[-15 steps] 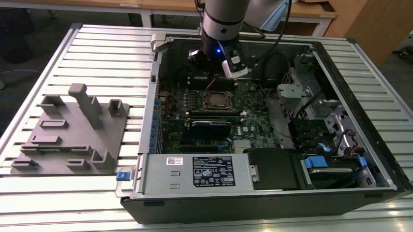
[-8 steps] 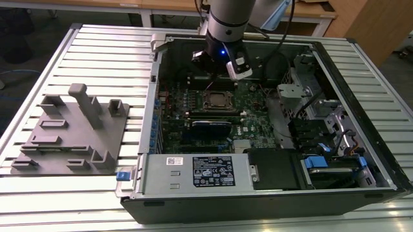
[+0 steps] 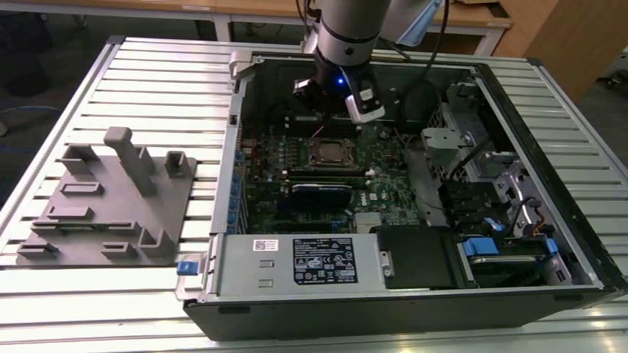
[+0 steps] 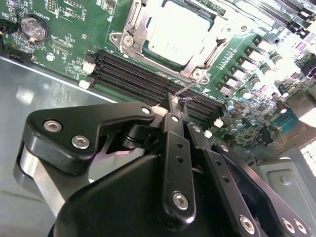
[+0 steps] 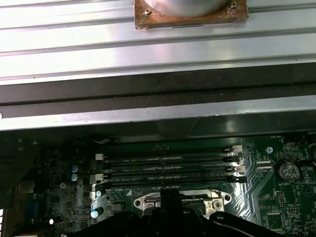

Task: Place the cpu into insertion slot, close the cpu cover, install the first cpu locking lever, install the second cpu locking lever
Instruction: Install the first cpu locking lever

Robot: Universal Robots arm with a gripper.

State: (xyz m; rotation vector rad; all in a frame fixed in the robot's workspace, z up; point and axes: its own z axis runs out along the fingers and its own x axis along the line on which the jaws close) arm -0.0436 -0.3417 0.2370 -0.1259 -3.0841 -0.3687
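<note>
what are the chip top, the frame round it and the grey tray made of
The chip has what looks like a metal top, pale silver with a soft sheen. The frame around it seems stamped steel, with bright glints. The grey tray looks like matte plastic, dull and even in colour.
</note>
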